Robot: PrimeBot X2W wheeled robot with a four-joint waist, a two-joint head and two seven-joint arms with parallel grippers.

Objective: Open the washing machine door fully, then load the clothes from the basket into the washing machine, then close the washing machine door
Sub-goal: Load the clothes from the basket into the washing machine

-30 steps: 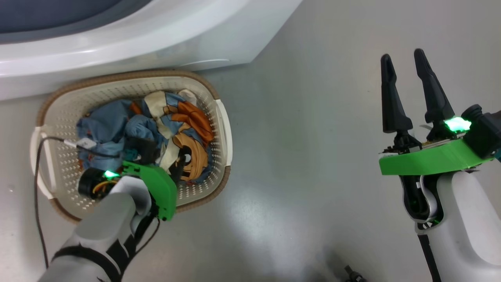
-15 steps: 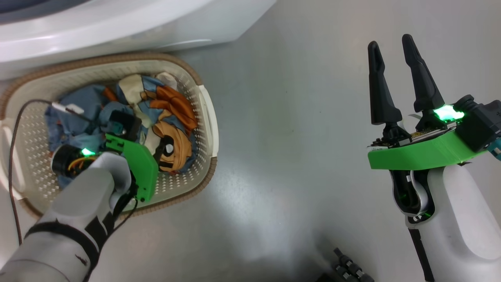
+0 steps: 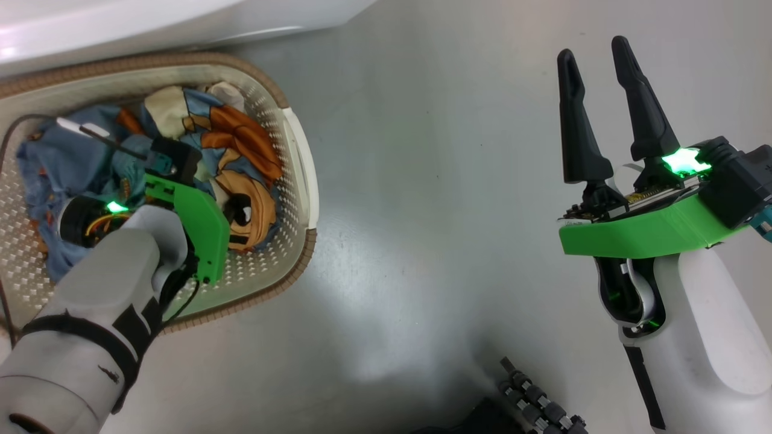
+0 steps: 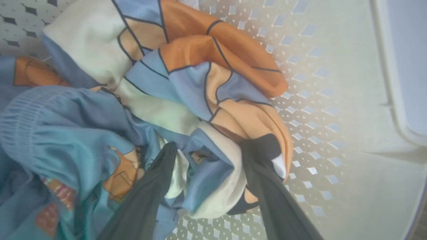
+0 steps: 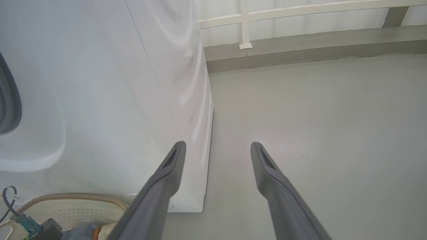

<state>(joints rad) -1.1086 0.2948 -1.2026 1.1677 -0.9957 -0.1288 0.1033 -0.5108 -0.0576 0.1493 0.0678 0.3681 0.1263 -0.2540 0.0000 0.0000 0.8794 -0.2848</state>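
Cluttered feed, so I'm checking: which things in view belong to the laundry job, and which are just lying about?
Job: basket, clothes, washing machine, left end effector open among the clothes, right end effector open.
Lying about: white railing, dark ribbed object low in head view.

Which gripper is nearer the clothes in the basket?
Left. The left gripper straddles the clothes inside the basket; the right gripper hangs open over the floor, well apart.

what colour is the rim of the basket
Brown with a woven look, on the cream basket; it shows best in the head view.
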